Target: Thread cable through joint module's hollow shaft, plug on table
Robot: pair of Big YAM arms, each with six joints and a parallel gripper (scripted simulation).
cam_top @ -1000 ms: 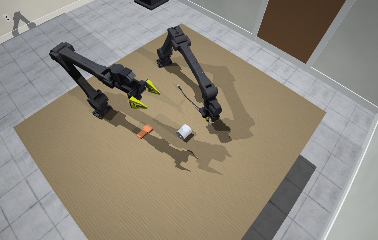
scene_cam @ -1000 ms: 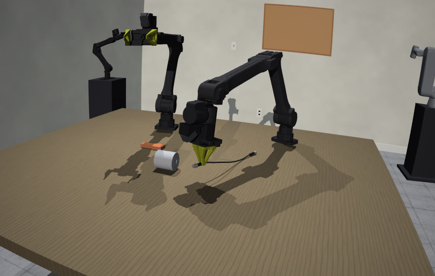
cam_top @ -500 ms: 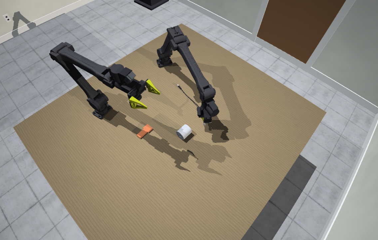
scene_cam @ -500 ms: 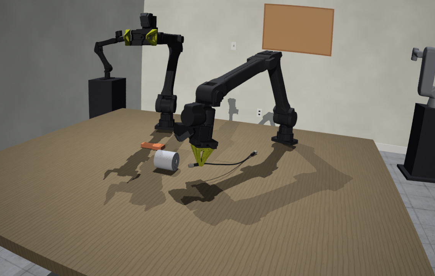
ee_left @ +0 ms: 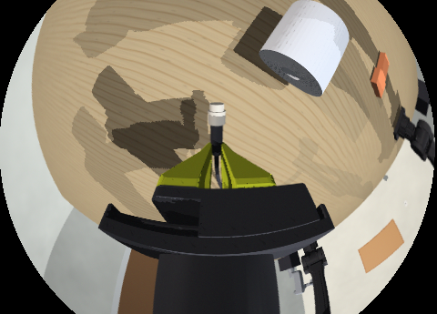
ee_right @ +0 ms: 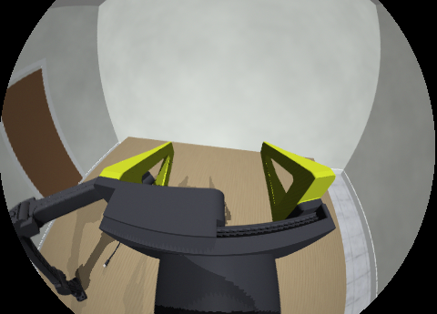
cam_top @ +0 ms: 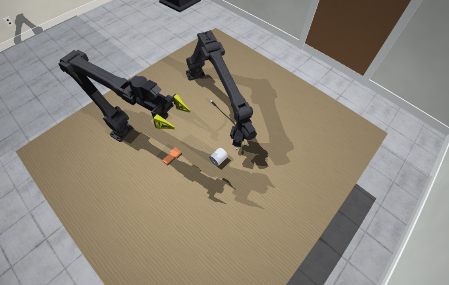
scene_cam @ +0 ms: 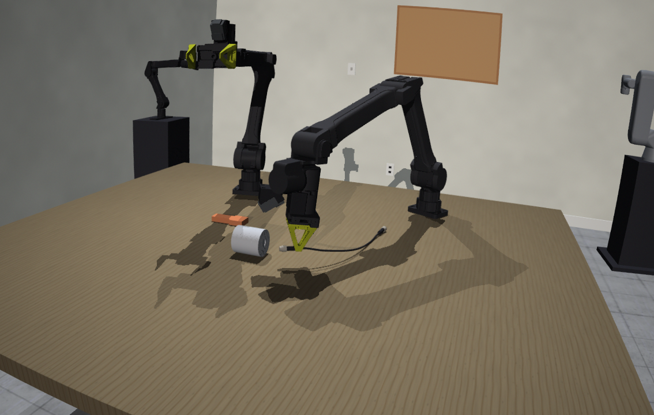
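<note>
The joint module (cam_top: 221, 155) (scene_cam: 248, 241) (ee_left: 309, 36) is a white cylinder with grey end faces, lying on its side on the table. One hollow end faces the left gripper's side. My left gripper (scene_cam: 298, 249) (ee_left: 216, 147) is shut on the black cable just behind a metal-tipped connector (cam_top: 237, 148) (scene_cam: 282, 248) (ee_left: 217, 114), above the table. That connector is outside the module, a short gap from it. The cable (scene_cam: 339, 251) trails to its other connector (cam_top: 213, 102) (scene_cam: 382, 230) (ee_right: 106, 263). My right gripper (cam_top: 182, 119) (scene_cam: 209, 56) (ee_right: 217, 146) is open and empty, high above the table.
An orange block (cam_top: 172, 156) (scene_cam: 229, 219) (ee_left: 381, 75) with a stepped shape lies on the table beyond the module, on the right arm's side. The right arm reaches over the table at height. Other robots on black pedestals stand off the table.
</note>
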